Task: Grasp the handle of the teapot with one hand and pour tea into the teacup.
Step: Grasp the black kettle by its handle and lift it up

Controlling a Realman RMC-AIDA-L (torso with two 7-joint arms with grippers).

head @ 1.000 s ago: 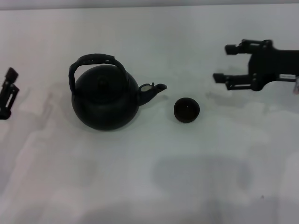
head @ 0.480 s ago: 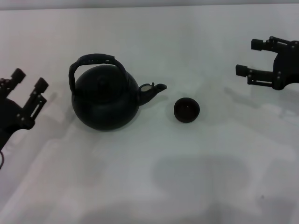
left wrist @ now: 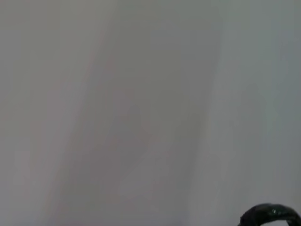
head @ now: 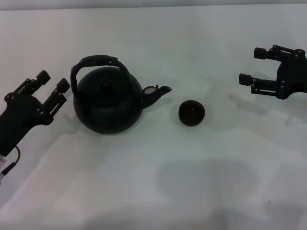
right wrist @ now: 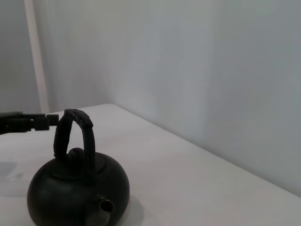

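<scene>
My left gripper (head: 53,82), fingers spread, hovers beside the round matte black teapot (head: 108,100) to take its arched handle (head: 96,62). Spout faces the small dark teacup (head: 192,112). My right gripper (head: 253,66) waits open, well apart.

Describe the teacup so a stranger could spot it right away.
On the white table, find the teapot. Its spout points at the teacup, standing apart beside it: a tiny dark handleless bowl, far smaller than the pot.

We see a plain white table (head: 158,191) filling the near scene, soft shadows on it, and beyond its far edge a pale grey wall (right wrist: 197,61).
</scene>
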